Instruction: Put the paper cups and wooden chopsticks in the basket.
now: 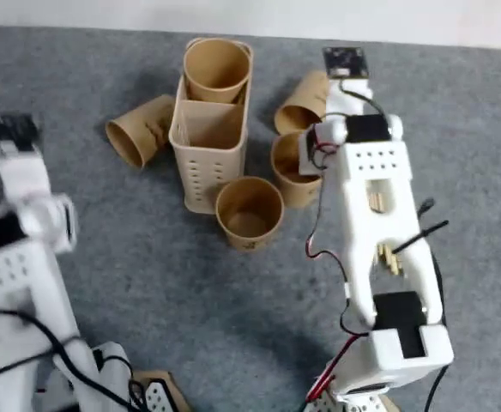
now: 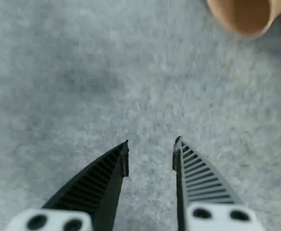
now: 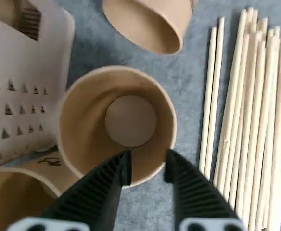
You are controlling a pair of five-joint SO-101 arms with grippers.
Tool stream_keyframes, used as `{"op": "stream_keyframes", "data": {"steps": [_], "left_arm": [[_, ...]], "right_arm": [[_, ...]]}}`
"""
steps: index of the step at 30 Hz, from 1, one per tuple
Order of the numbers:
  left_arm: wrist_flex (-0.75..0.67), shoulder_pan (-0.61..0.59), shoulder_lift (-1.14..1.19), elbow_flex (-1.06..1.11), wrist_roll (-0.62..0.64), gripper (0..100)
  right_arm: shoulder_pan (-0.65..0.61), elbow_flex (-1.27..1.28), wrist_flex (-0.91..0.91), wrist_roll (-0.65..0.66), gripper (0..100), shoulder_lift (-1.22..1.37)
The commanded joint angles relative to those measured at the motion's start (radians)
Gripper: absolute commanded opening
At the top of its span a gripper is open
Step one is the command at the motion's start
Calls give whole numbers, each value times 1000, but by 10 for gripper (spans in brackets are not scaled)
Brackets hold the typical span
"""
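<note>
A beige perforated basket [image 1: 206, 150] [image 3: 20, 72] stands mid-table with one paper cup [image 1: 217, 69] upright in its far compartment. Two cups lie on their sides: one to the basket's left [image 1: 139, 130] [image 2: 244, 14], one to its right [image 1: 302, 101] [image 3: 147, 21]. Another cup [image 1: 249, 212] stands upright at the basket's near end. My right gripper [image 3: 147, 166] [image 1: 306, 156] is open just above the near rim of a further upright cup [image 3: 116, 120] [image 1: 286, 172]. Wooden chopsticks [image 3: 246, 110] lie bundled beside that cup, under the right arm. My left gripper [image 2: 151, 149] [image 1: 15, 129] hangs open over bare carpet at the far left.
Grey carpet [image 1: 147, 283] covers the table, with free room in the front middle. The right arm's body [image 1: 379, 223] stretches from the front right toward the cups. Cables trail at the near edge by both arm bases.
</note>
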Motion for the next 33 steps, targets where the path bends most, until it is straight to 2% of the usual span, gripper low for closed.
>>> {"op": "stream_keyframes", "data": {"steps": [1,7,13,15,17,23,28,30,33], "left_arm": [[-203,-2,-143,309,-9,182],[-336,16,-151,420,31,181],[-347,19,-153,466,31,181],[-358,19,-154,475,31,181],[-400,19,-154,498,31,180],[-457,21,-154,530,31,178],[-457,53,-151,535,28,178],[-457,56,-151,535,28,178],[-457,56,-151,535,28,178]], "right_arm": [[21,-48,18,-3,166,-16],[24,-5,-8,-2,166,16],[-15,50,-90,-6,166,185],[-22,50,-88,-8,120,229],[-18,48,-87,-8,0,234],[35,-8,27,-9,6,7],[54,-236,159,-5,6,-246],[47,-340,154,-9,6,-295],[-36,-473,101,-8,6,-283]]}}
